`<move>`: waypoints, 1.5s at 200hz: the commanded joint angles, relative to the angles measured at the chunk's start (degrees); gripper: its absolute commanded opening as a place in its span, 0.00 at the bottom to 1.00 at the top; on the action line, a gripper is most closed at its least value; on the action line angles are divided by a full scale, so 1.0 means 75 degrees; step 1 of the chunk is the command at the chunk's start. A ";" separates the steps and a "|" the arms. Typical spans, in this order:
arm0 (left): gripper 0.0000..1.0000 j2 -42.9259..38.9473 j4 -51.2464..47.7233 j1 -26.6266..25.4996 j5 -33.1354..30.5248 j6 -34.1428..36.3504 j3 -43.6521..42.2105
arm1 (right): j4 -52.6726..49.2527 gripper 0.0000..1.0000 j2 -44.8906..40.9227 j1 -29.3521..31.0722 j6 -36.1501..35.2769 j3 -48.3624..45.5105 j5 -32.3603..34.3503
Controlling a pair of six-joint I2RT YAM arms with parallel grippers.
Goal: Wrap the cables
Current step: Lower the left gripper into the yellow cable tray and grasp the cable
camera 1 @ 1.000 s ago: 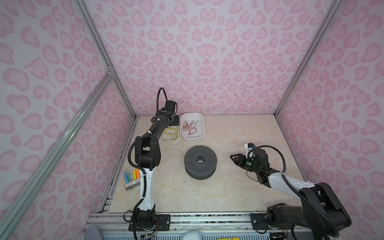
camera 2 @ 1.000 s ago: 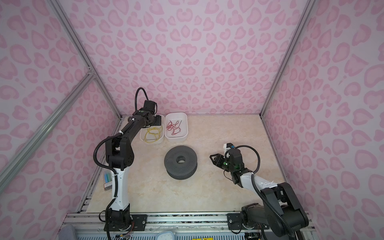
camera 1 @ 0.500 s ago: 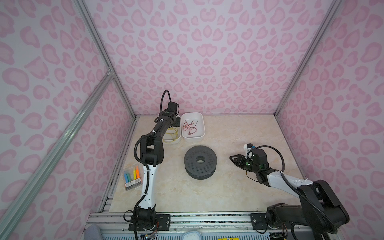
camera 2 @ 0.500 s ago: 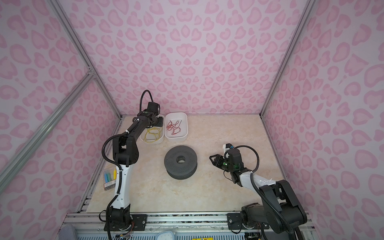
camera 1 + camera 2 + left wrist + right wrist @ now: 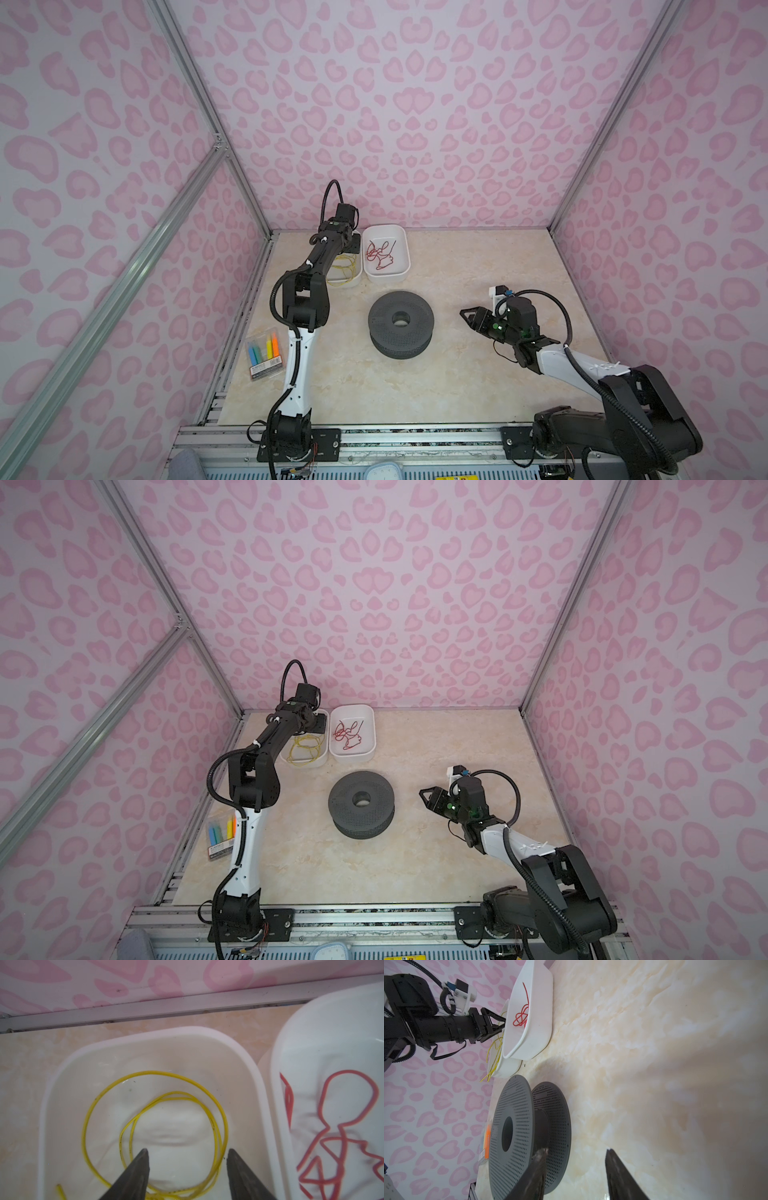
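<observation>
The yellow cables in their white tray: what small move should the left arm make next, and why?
Probably lower the left gripper a little and close it on the cables. Its fingers stand open over the loose loops in the white tray and hold nothing, and the grey spool looks bare, so no wrapping seems to have begun.
</observation>
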 commanded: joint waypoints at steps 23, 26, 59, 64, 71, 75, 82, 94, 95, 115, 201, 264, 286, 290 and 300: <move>0.60 0.0432 -0.1010 -0.0008 -0.0092 -0.0218 0.0623 | -0.0017 0.48 -0.0142 -0.0088 0.0018 -0.0017 -0.0010; 0.58 0.0426 -0.1002 0.0002 -0.0103 -0.0227 0.0617 | -0.0012 0.47 -0.0151 -0.0085 0.0008 -0.0014 -0.0005; 0.25 0.0307 -0.0625 0.0000 -0.0724 -0.0352 0.0592 | 0.0074 0.47 -0.0126 -0.0086 0.0029 -0.0096 -0.0015; 0.22 0.0294 -0.0569 -0.0005 -0.0734 -0.0347 0.0602 | 0.0105 0.47 -0.0120 -0.0084 0.0030 -0.0119 -0.0026; 0.20 0.0271 -0.0514 -0.0006 -0.0741 -0.0348 0.0595 | 0.0154 0.47 -0.0125 -0.0084 0.0050 -0.0154 -0.0032; 0.20 0.0259 -0.0489 -0.0007 -0.0755 -0.0337 0.0597 | 0.0180 0.47 -0.0120 -0.0086 0.0053 -0.0163 -0.0028; 0.20 0.0234 -0.0435 -0.0014 -0.0777 -0.0293 0.0596 | 0.0210 0.46 -0.0119 -0.0091 0.0062 -0.0191 -0.0039; 0.17 0.0160 -0.0383 -0.0026 -0.0905 -0.0197 0.0602 | 0.0221 0.46 -0.0108 -0.0086 0.0058 -0.0189 -0.0051; 0.16 0.0156 -0.0373 -0.0029 -0.0921 -0.0190 0.0603 | 0.0216 0.46 -0.0107 -0.0086 0.0056 -0.0191 -0.0051; 0.11 -0.0026 -0.0317 -0.0053 -0.1158 -0.0058 0.0602 | 0.0284 0.46 -0.0104 -0.0088 0.0065 -0.0192 -0.0097; 0.03 -0.1492 -0.0133 -0.0230 -0.1382 0.0338 0.0106 | 0.0586 0.45 0.0080 0.0126 0.0173 -0.0205 -0.0157; 0.03 -0.2263 0.0430 -0.0647 -0.2552 0.1163 -0.0266 | 0.0574 0.45 0.0032 0.0243 0.0172 -0.0183 -0.0156; 0.03 -0.2531 0.0507 -0.0660 -0.2582 0.1155 -0.0277 | 0.0575 0.45 0.0038 0.0270 0.0159 -0.0174 -0.0156; 0.03 -0.2589 0.0514 -0.0671 -0.2579 0.1142 -0.0282 | 0.0575 0.45 0.0033 0.0287 0.0159 -0.0172 -0.0156; 0.03 -0.2732 0.0550 -0.0670 -0.2452 0.1150 -0.0299 | 0.0586 0.44 0.0043 0.0294 0.0176 -0.0174 -0.0149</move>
